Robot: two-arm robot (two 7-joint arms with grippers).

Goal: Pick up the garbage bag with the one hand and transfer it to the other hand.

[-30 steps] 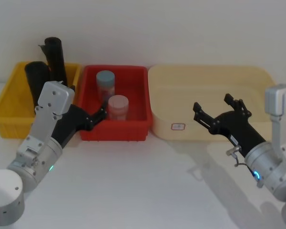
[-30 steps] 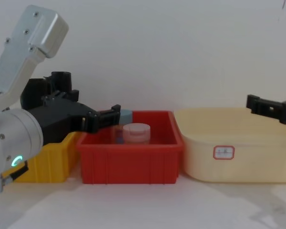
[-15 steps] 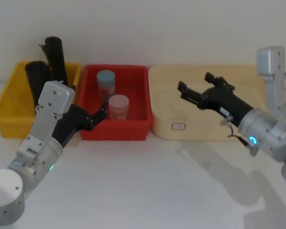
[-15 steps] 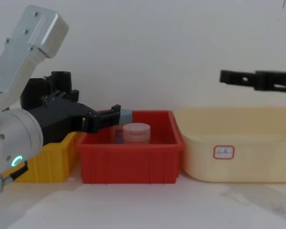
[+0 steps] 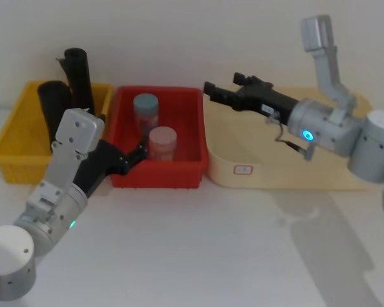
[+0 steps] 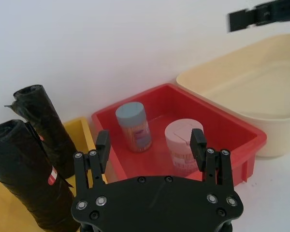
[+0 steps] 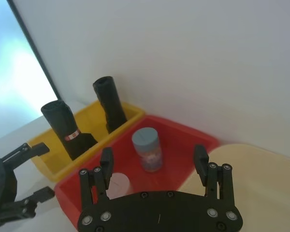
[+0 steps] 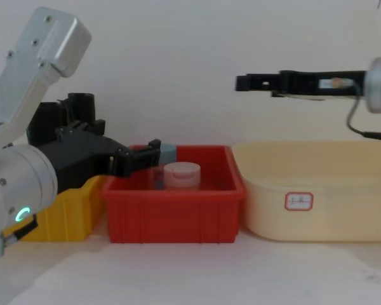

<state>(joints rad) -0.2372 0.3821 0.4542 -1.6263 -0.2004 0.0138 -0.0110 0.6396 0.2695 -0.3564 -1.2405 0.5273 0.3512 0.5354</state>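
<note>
The garbage bag (image 5: 51,105) is the thick black roll standing in the yellow bin (image 5: 13,150); its red-and-white label shows in the left wrist view (image 6: 24,174) and the right wrist view (image 7: 65,128). A slimmer, taller black roll (image 5: 79,73) leans behind it. My left gripper (image 5: 139,148), on the green-ringed arm, is open and empty at the red bin's front left corner, to the right of the bag (image 8: 149,152) (image 6: 150,142). My right gripper (image 5: 225,84), on the blue-ringed arm, hangs open and empty high over the seam between the red bin and the cream tub (image 8: 241,82) (image 7: 153,155).
The red bin (image 5: 179,176) holds a blue-lidded jar (image 5: 145,105) and a pink-lidded jar (image 5: 162,141). A large cream tub (image 5: 288,173) with a small label stands to its right. A white wall runs close behind the bins. Bare white table lies in front.
My right arm has risen and swung left, from low in front of the cream tub to high over its left back corner. The left arm has stayed in place.
</note>
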